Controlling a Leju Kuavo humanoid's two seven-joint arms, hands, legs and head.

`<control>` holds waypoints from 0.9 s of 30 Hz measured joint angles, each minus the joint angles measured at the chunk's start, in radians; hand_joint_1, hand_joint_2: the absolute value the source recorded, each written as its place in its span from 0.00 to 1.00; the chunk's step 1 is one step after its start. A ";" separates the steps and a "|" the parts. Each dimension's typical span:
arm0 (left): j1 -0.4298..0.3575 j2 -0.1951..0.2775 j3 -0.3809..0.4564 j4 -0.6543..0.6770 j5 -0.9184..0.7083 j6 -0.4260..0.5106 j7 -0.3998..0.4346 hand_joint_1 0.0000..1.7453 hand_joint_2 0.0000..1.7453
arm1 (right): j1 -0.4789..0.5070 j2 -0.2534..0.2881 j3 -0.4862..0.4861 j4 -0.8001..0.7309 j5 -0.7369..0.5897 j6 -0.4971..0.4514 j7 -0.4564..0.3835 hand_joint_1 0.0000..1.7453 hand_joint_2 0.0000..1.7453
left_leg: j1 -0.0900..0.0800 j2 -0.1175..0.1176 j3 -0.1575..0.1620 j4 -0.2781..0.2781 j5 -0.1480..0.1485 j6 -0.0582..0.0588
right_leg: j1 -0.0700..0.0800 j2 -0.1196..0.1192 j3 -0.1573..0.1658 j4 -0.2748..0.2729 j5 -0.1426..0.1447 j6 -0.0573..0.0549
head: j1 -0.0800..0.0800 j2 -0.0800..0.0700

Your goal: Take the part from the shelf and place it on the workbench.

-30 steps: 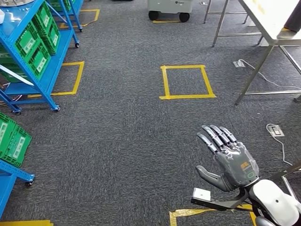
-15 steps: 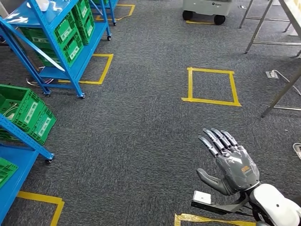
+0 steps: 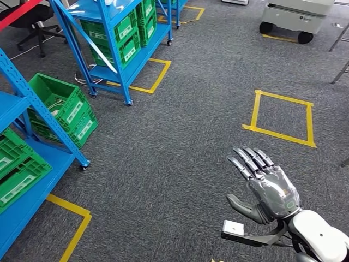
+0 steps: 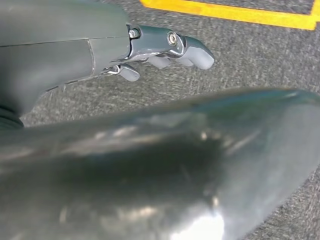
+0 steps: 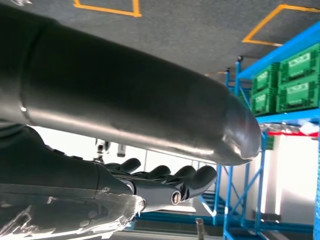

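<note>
**Open carpet ahead, shelves along the left, both hands empty**

The grey carpet (image 3: 173, 153) lies open through the middle of the head view. The near blue shelf (image 3: 41, 117) bounds it on the left, with a strip of yellow tape (image 3: 74, 215) at its foot. The far blue shelf (image 3: 115, 49) stands beyond, its wheels at the edge of another taped outline. A taped yellow square (image 3: 282, 117) marks the floor to the right, well apart from both shelves. A white wheeled unit (image 3: 298, 13) sits at the top right corner, and a black chair (image 3: 35, 16) at the top left.

Since half a second ago the whole picture has slid rightward, so the camera has turned. The shelves now reach further in from the left, and the yellow square sits nearer the right edge. The right hand (image 3: 267, 185) keeps the same pose.

That hand hangs over the carpet at the lower right, fingers (image 3: 248, 159) spread and straight, thumb out, holding nothing. In its wrist view the left hand (image 4: 158, 50) also hangs over carpet, fingers stretched out with nothing in them.

Green bins (image 3: 66, 106) fill both shelves, well apart from either hand. I cannot tell which of them holds the part.
</note>
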 joint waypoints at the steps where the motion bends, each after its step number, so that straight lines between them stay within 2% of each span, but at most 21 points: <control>1: 0.000 0.001 0.001 0.000 0.000 0.000 0.000 0.00 0.00 | -0.002 0.001 0.001 0.000 0.000 0.002 0.000 0.00 0.00 | 0.001 -0.012 -0.006 0.000 0.004 -0.007 | 0.001 0.006 0.005 -0.010 -0.002 -0.006 | 0.000 0.000; 3: 0.002 0.001 0.004 -0.001 -0.001 -0.002 0.000 0.00 0.00 | -0.011 0.002 0.003 0.001 0.000 0.007 0.000 0.00 0.00 | 0.005 -0.028 -0.016 -0.001 0.011 -0.019 | 0.004 -0.020 0.004 -0.011 0.004 -0.023 | 0.000 0.000; 4: 0.003 0.002 0.006 -0.001 -0.002 -0.003 0.000 0.00 0.00 | -0.017 0.003 0.005 0.001 -0.001 0.010 0.000 0.00 0.00 | 0.004 -0.016 -0.023 0.009 0.003 -0.024 | 0.004 -0.032 0.004 -0.013 0.007 -0.030 | -0.003 0.000; 5: 0.002 0.002 0.008 -0.001 -0.003 -0.005 0.000 0.00 0.00 | -0.023 0.004 0.006 0.001 -0.001 0.012 0.000 0.00 0.00 | 0.002 0.009 -0.037 0.037 -0.017 -0.028 | 0.004 -0.046 0.004 -0.015 0.009 -0.037 | -0.005 0.000; 7: -0.002 0.002 0.009 -0.001 -0.006 -0.008 -0.001 0.00 0.00 | -0.028 0.006 0.010 0.003 -0.002 0.014 0.000 0.00 0.00 | -0.001 0.071 -0.093 0.156 -0.085 -0.034 | 0.008 -0.075 0.002 -0.017 0.010 -0.045 | -0.009 0.000; 8: -0.004 0.002 0.009 -0.001 -0.007 -0.010 -0.001 0.00 0.00 | -0.029 0.006 0.012 0.004 -0.003 0.015 0.000 0.00 0.00 | 0.000 0.087 -0.126 0.226 -0.116 -0.036 | 0.010 -0.090 0.001 -0.017 0.009 -0.048 | -0.010 0.000; 9: -0.004 0.002 0.010 -0.001 -0.009 -0.010 -0.002 0.00 0.00 | -0.031 0.007 0.014 0.006 -0.003 0.015 0.000 0.00 0.00 | 0.001 0.094 -0.149 0.277 -0.133 -0.037 | 0.012 -0.106 0.001 -0.017 0.009 -0.049 | -0.010 0.000; 10: -0.004 0.002 0.012 -0.001 -0.010 -0.011 -0.002 0.00 0.00 | -0.033 0.008 0.016 0.007 -0.003 0.015 0.000 0.00 0.00 | 0.001 0.098 -0.155 0.293 -0.131 -0.037 | 0.013 -0.120 0.001 -0.017 0.008 -0.050 | -0.010 0.000; 11: -0.004 0.002 0.014 -0.001 -0.011 -0.011 -0.002 0.00 0.00 | -0.035 0.008 0.018 0.008 -0.003 0.015 0.000 0.00 0.00 | 0.000 0.101 -0.139 0.269 -0.111 -0.035 | 0.014 -0.134 0.002 -0.017 0.007 -0.050 | -0.010 0.000; 12: -0.004 0.002 0.016 -0.001 -0.012 -0.011 -0.002 0.00 0.00 | -0.037 0.009 0.020 0.008 -0.003 0.015 0.000 0.00 0.00 | -0.001 0.111 -0.105 0.210 -0.079 -0.032 | 0.014 -0.146 0.004 -0.017 0.006 -0.050 | -0.010 0.000; 14: -0.005 0.002 0.018 -0.001 -0.012 -0.011 -0.002 0.00 0.00 | -0.040 0.010 0.023 0.008 -0.003 0.015 0.000 0.00 0.00 | -0.008 0.156 -0.026 0.070 -0.029 -0.022 | 0.018 -0.168 0.009 -0.015 0.000 -0.045 | -0.010 0.000; 16: -0.008 0.002 0.019 -0.001 -0.012 -0.011 -0.003 0.00 0.00 | -0.043 0.010 0.024 0.008 -0.003 0.015 0.000 0.00 0.00 | -0.015 0.179 0.007 0.002 -0.017 -0.012 | 0.024 -0.190 0.013 -0.015 -0.006 -0.037 | -0.010 0.000; 18: -0.007 0.003 0.021 -0.001 -0.013 -0.011 -0.003 0.00 0.00 | -0.048 0.010 0.025 0.008 -0.003 0.016 0.000 0.00 0.00 | -0.014 0.157 0.006 -0.004 -0.016 -0.003 | 0.025 -0.207 0.018 -0.018 -0.010 -0.029 | -0.009 0.000; 19: -0.005 0.002 0.023 -0.001 -0.013 -0.011 -0.003 0.00 0.00 | -0.050 0.011 0.025 0.009 -0.003 0.016 0.000 0.00 0.00 | -0.011 0.146 0.008 -0.007 -0.014 0.002 | 0.023 -0.195 0.017 -0.013 -0.017 -0.023 | -0.009 0.000; 20: -0.004 0.002 0.024 -0.001 -0.013 -0.011 -0.003 0.00 0.00 | -0.051 0.011 0.025 0.009 -0.003 0.015 0.000 0.00 0.00 | -0.007 0.134 0.009 -0.010 -0.011 0.007 | 0.021 -0.170 0.007 0.011 -0.033 -0.018 | -0.007 0.000; 22: -0.007 0.002 0.024 -0.001 -0.013 -0.011 -0.004 0.00 0.00 | -0.051 0.011 0.026 0.010 -0.003 0.015 0.000 0.00 0.00 | -0.001 0.111 0.011 -0.012 -0.009 0.014 | 0.016 -0.107 -0.046 0.122 -0.088 -0.009 | -0.001 0.000; 23: -0.008 0.001 0.024 -0.001 -0.013 -0.011 -0.004 0.00 0.00 | -0.050 0.011 0.027 0.012 -0.003 0.015 0.000 0.00 0.00 | -0.001 0.098 0.011 -0.012 -0.009 0.015 | 0.015 -0.092 -0.083 0.193 -0.116 -0.006 | 0.000 0.000; 24: -0.009 0.001 0.024 -0.001 -0.013 -0.011 -0.004 0.00 0.00 | -0.049 0.011 0.028 0.013 -0.003 0.016 0.001 0.00 0.00 | -0.001 0.085 0.011 -0.012 -0.009 0.016 | 0.014 -0.087 -0.114 0.248 -0.131 -0.004 | 0.001 0.000; 25: -0.009 0.001 0.024 -0.001 -0.013 -0.011 -0.004 0.00 0.00 | -0.049 0.012 0.030 0.015 -0.003 0.016 0.001 0.00 0.00 | 0.000 0.071 0.012 -0.012 -0.009 0.016 | 0.013 -0.085 -0.131 0.270 -0.126 -0.003 | 0.001 0.000; 26: -0.009 0.001 0.025 -0.001 -0.013 -0.011 -0.004 0.00 0.00 | -0.049 0.012 0.031 0.016 -0.003 0.016 0.001 0.00 0.00 | 0.000 0.057 0.014 -0.011 -0.009 0.015 | 0.012 -0.083 -0.128 0.253 -0.103 -0.002 | 0.001 0.000; 27: -0.009 0.001 0.025 -0.001 -0.013 -0.011 -0.004 0.00 0.00 | -0.050 0.012 0.032 0.016 -0.003 0.016 0.001 0.00 0.00 | 0.002 0.042 0.016 -0.010 -0.010 0.014 | 0.009 -0.075 -0.107 0.198 -0.064 0.000 | 0.001 0.000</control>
